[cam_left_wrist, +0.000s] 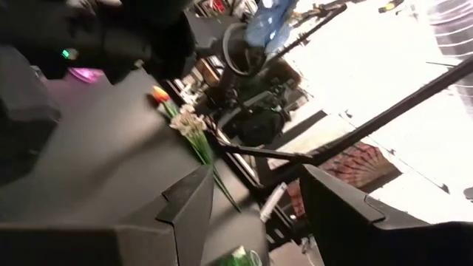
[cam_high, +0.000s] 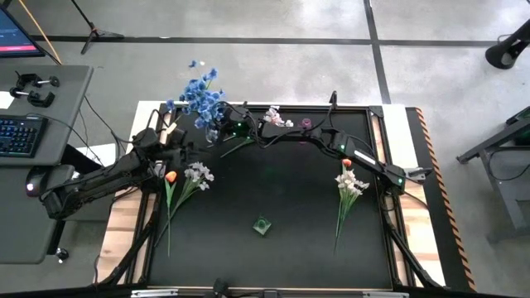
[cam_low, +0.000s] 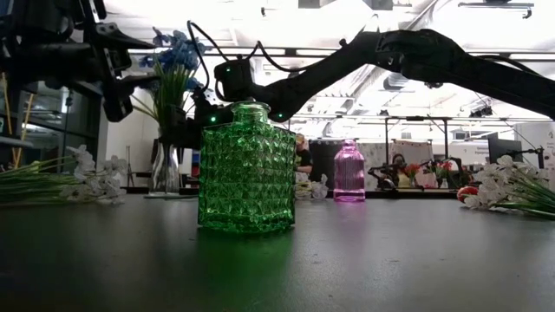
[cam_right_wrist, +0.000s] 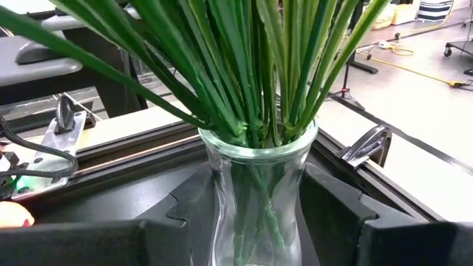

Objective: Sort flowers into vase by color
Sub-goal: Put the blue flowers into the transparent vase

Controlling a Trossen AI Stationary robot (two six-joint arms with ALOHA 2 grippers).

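R gripper [cam_high: 222,132] sits at the clear vase [cam_right_wrist: 259,193] at the tabletop's [cam_high: 290,207] back-left, fingers apart either side of the glass; blue flowers [cam_high: 199,98] stand in it; L gripper [cam_high: 170,136] just beside, fingers apart, holding nothing; white + orange flowers [cam_high: 184,184] lie left, another bunch [cam_high: 349,186] right; green vase [cam_low: 246,169] front-centre; pink vase [cam_low: 349,172] at back.

2 black cabled arms [cam_high: 99,178], green leds
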